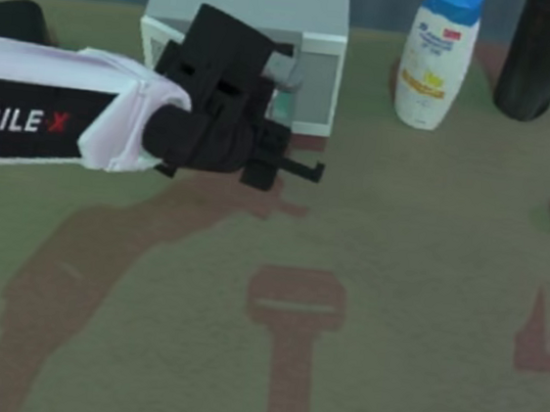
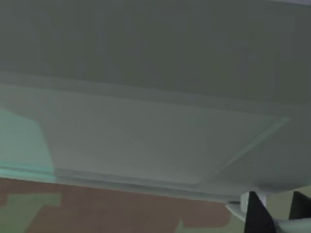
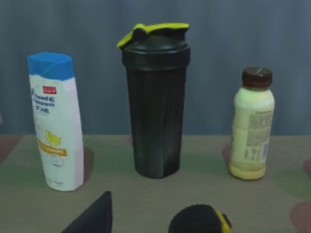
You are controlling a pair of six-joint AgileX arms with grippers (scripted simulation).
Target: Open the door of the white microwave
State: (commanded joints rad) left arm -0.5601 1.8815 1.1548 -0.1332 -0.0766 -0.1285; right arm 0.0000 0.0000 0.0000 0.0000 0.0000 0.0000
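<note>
— Where is the microwave?

— The white microwave (image 1: 247, 26) sits at the far edge of the table (image 1: 425, 281), left of the white bottle (image 1: 436, 58) with the blue cap. A black shaker (image 1: 548, 58) stands right of that bottle.

— And your left pincer?

— My left gripper (image 1: 294, 164) is just in front of the microwave, at its lower front edge, my wrist covering most of the door (image 2: 146, 141). From my wrist, the door's grey window fills the picture at close range.

— Wide or narrow?

— I cannot tell; the fingers are mostly hidden.

— The right arm?

— Parked at the table's right edge, well right of the microwave.
</note>
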